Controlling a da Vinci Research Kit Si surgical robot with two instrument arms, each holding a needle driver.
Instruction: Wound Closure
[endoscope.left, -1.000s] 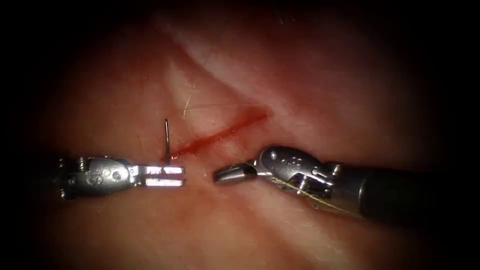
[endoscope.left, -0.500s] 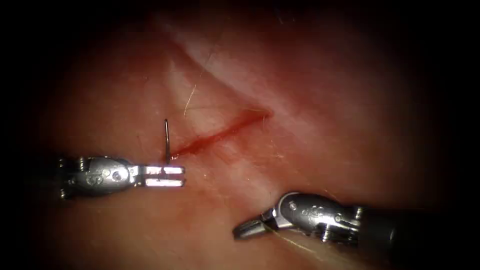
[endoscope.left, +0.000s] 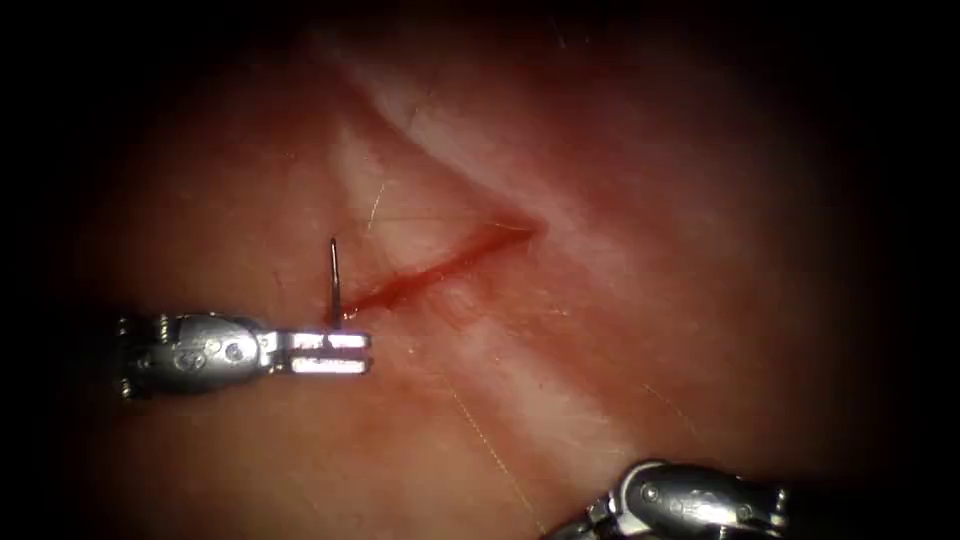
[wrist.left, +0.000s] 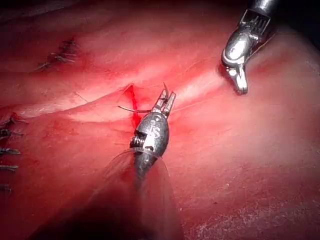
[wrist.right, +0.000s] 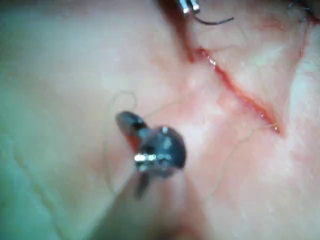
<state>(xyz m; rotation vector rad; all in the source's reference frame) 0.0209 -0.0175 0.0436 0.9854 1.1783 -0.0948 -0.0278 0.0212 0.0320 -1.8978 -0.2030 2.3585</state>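
Observation:
My left tool (endoscope.left: 364, 352) lies at the cut's left end, shut on the curved needle (endoscope.left: 333, 280) near one end. The rest of the curve stands free above the tissue (endoscope.left: 620, 260), not in it. From close up I see the same needle (wrist.left: 131, 109) arcing away from the left tool's jaws (wrist.left: 168, 98). The cut (endoscope.left: 440, 268) is a red line slanting up to the right. My right tool (wrist.left: 242, 85) is shut on the thread (endoscope.left: 490, 450). That thread runs slack from the cut down to the right tool at the lower edge.
Older stitch lines (wrist.left: 59, 52) mark the tissue away from this cut. Red fluid (wrist.right: 240, 92) fills the cut. A pale fatty ridge (endoscope.left: 420, 130) runs above the cut.
The right tool has drawn back from beside the left tool's jaws, down and to the right, with the thread still slack. The left tool and needle have stayed still.

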